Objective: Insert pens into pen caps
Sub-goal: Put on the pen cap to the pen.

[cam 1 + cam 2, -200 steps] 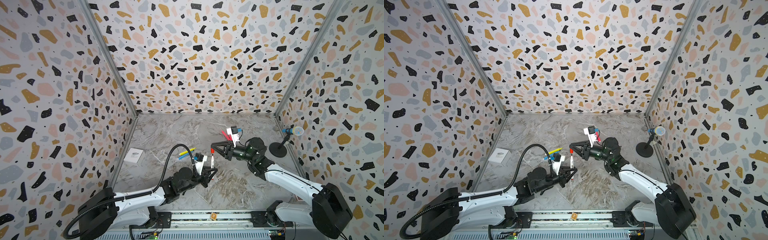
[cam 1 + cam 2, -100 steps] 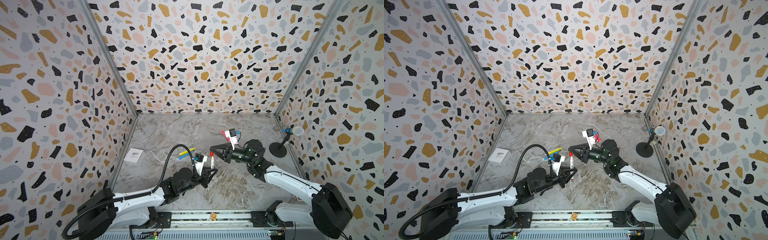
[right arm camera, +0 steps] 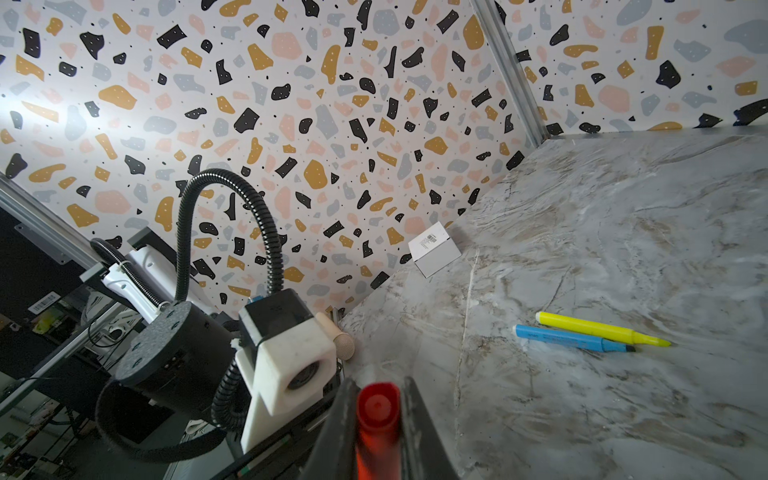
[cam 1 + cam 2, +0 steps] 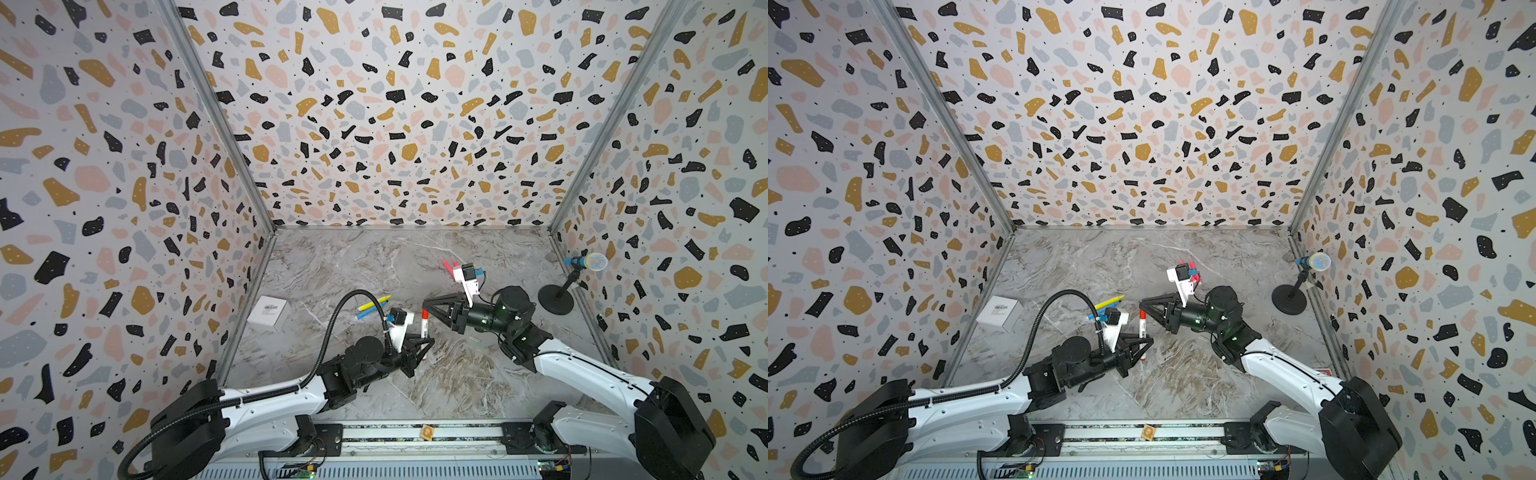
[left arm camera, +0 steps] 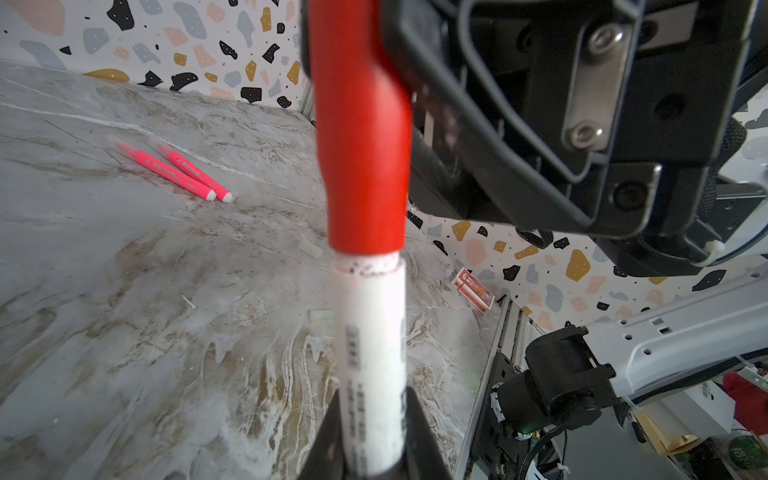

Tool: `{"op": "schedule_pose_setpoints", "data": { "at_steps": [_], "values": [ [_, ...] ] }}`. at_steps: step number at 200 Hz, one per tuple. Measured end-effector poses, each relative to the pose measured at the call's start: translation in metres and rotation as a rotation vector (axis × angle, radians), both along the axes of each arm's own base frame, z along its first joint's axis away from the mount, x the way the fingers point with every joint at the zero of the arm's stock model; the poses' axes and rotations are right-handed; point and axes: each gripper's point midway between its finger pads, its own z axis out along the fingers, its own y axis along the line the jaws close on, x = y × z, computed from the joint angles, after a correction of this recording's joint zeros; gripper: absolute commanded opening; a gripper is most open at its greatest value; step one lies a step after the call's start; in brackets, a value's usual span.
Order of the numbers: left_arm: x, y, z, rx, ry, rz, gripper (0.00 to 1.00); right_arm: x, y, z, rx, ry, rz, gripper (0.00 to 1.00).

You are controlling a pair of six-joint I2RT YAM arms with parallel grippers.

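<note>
A white-barrelled pen (image 5: 370, 353) with print stands upright in my left gripper (image 5: 372, 411), which is shut on its lower barrel. In both top views the pen (image 4: 424, 330) (image 4: 1142, 330) is near mid-table. A red pen cap (image 5: 361, 145) (image 3: 378, 411) sits over its upper end, meeting the white barrel. My right gripper (image 3: 378, 399) (image 4: 428, 306) is shut on that cap from the right. My left gripper (image 4: 426, 345) grips from below left. Two pink pens (image 5: 166, 168) (image 4: 448, 266) lie behind the right arm. A yellow pen (image 3: 598, 329) and a light blue pen (image 3: 569, 337) lie side by side beyond the left gripper.
A white box (image 4: 268, 312) (image 3: 434, 248) lies by the left wall. A microphone on a black round stand (image 4: 557, 299) is at the right wall. A small red card box (image 5: 473, 289) lies at the table's right edge. Small pale translucent pieces (image 5: 309, 249) lie on the marble.
The right gripper has levelled out and come slightly lower with the red cap, which now sits down on the pen's top. The left arm has held still.
</note>
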Motion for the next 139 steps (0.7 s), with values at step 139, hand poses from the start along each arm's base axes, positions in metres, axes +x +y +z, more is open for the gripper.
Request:
{"op": "schedule_pose_setpoints", "data": {
  "at_steps": [139],
  "values": [
    [-0.013, 0.014, -0.02, 0.124, 0.017, -0.085, 0.0, -0.028, 0.016, -0.025, -0.068, -0.119, -0.083, 0.0]
  ]
}}
